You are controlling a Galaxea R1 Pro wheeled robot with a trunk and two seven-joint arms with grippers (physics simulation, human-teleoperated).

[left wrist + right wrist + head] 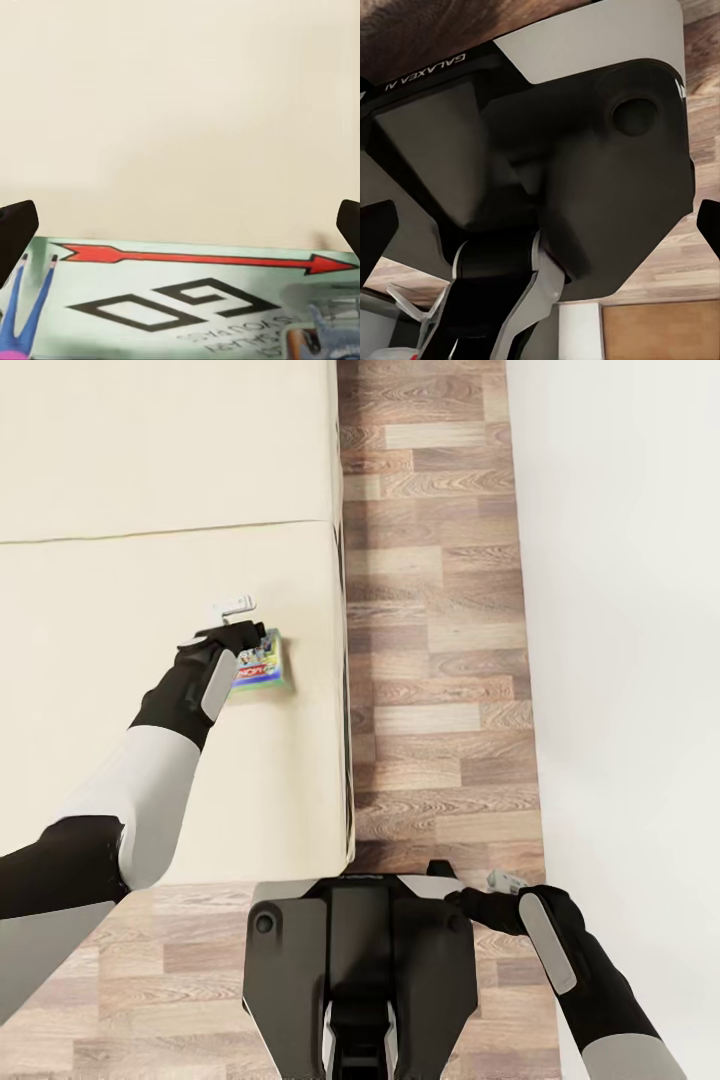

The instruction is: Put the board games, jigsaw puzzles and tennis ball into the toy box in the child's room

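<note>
Reaching over bed [150, 480], beige mattress beside plank floor [440, 610]. Left arm stretched across mattress; left claw [243, 622] holds board game [262, 668], green-and-white box lifted above mattress near its edge. Left wrist view: board game [195, 300] close below, dark fingertips [15, 232] spread wide at frame sides, box held between them. Right claw [500, 882] parked by robot base [360, 950]; fingertips apart, empty. Risk, as judged: flat lid gives little purchase, so closing claw may slide box off bed.
</note>
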